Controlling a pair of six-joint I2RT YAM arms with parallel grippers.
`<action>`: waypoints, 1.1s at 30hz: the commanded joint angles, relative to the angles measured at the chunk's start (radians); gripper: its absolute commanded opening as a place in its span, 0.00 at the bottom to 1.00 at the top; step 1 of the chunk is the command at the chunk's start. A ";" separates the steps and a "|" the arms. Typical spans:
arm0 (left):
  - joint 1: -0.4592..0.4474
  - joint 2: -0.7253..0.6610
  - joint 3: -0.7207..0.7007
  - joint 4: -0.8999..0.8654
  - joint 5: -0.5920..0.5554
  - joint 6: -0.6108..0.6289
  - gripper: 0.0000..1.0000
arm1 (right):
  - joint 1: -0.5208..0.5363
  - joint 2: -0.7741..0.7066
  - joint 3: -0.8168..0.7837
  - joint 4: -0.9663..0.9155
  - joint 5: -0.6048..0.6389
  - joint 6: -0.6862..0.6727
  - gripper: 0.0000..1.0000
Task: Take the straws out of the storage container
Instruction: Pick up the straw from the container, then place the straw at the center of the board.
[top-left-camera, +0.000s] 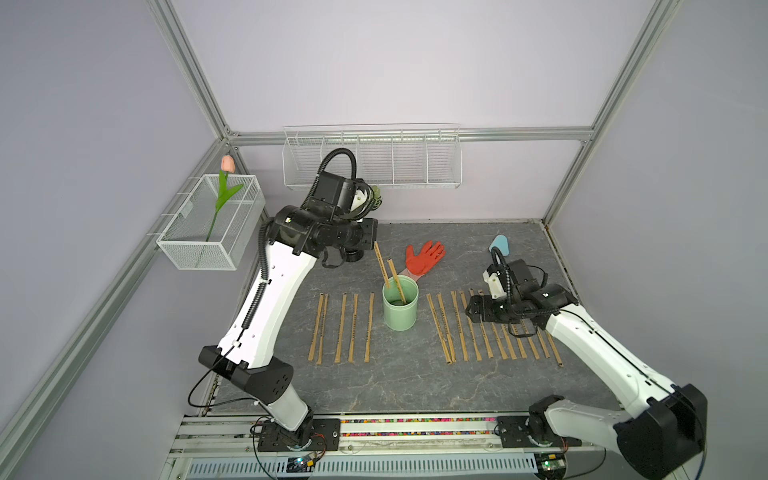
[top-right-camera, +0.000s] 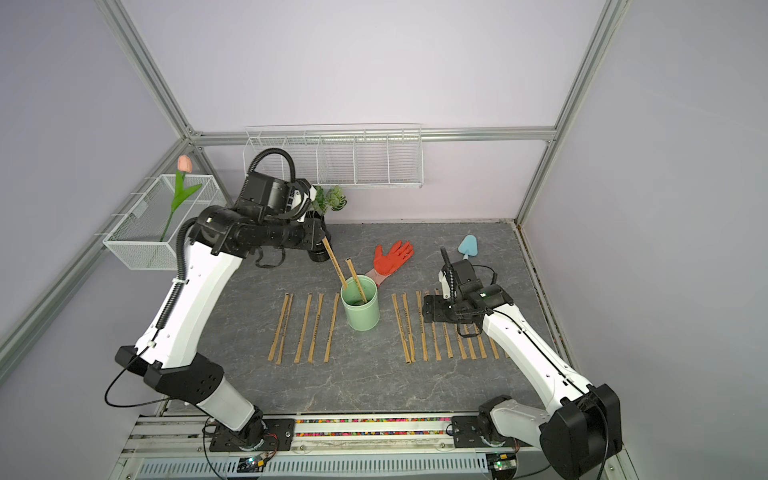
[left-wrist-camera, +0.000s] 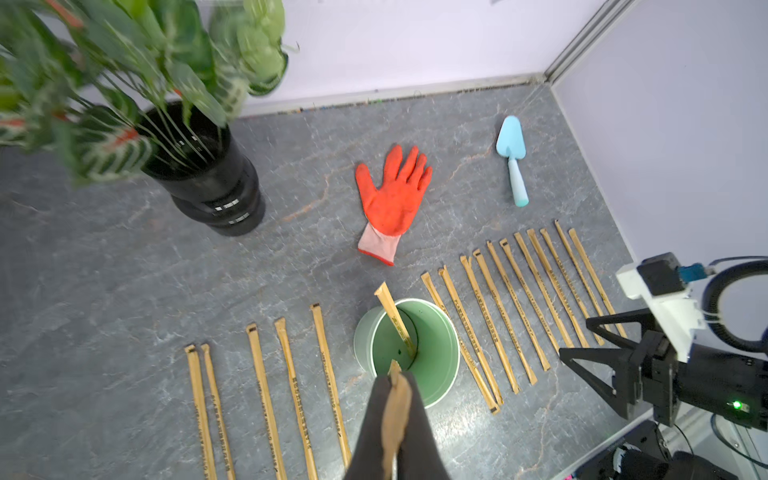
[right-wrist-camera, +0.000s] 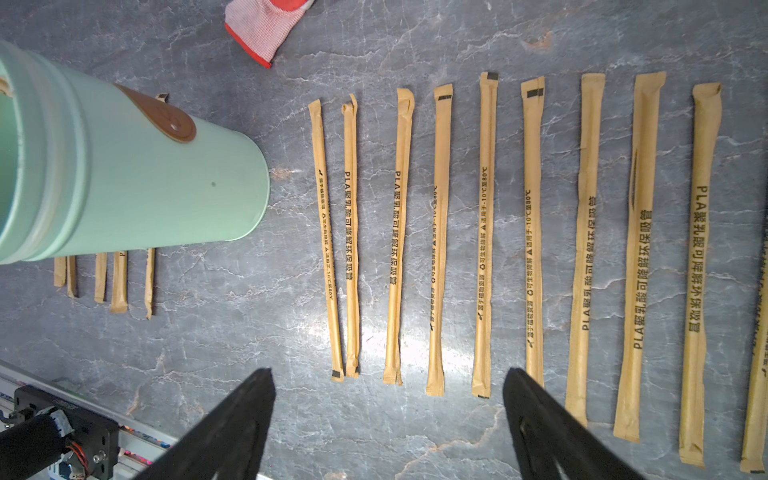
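The storage container, a mint-green cup (top-left-camera: 400, 309) (top-right-camera: 360, 307) (left-wrist-camera: 432, 361) (right-wrist-camera: 137, 178), stands upright mid-table. Two straws poke out of it. My left gripper (top-left-camera: 375, 243) (top-right-camera: 324, 240) (left-wrist-camera: 395, 374), above and behind the cup, is shut on the top end of one straw (top-left-camera: 381, 266) (left-wrist-camera: 397, 407), whose lower end is still at the cup's rim. The second straw (top-left-camera: 397, 280) (left-wrist-camera: 395, 316) leans free inside. Several more straws lie in rows left (top-left-camera: 343, 328) and right (top-left-camera: 457, 328) (right-wrist-camera: 440, 241) of the cup. My right gripper (top-left-camera: 471, 309) (right-wrist-camera: 388, 382) hovers open over the right row.
A black ribbed vase with a plant (left-wrist-camera: 216, 195) stands behind the left gripper. A red glove (top-left-camera: 424, 257) and a blue trowel (left-wrist-camera: 513, 158) lie toward the back. Wire baskets hang on the back wall (top-left-camera: 372, 160) and the left wall (top-left-camera: 212, 232).
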 joint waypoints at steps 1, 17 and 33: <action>0.010 -0.036 0.072 -0.074 -0.071 0.038 0.04 | -0.006 0.008 0.017 -0.010 -0.008 0.007 0.89; 0.146 -0.027 0.037 -0.264 -0.213 0.069 0.05 | -0.006 0.002 0.015 -0.030 -0.019 0.002 0.89; 0.220 0.119 -0.108 -0.319 -0.374 0.014 0.04 | -0.007 0.018 0.002 -0.006 -0.019 -0.030 0.89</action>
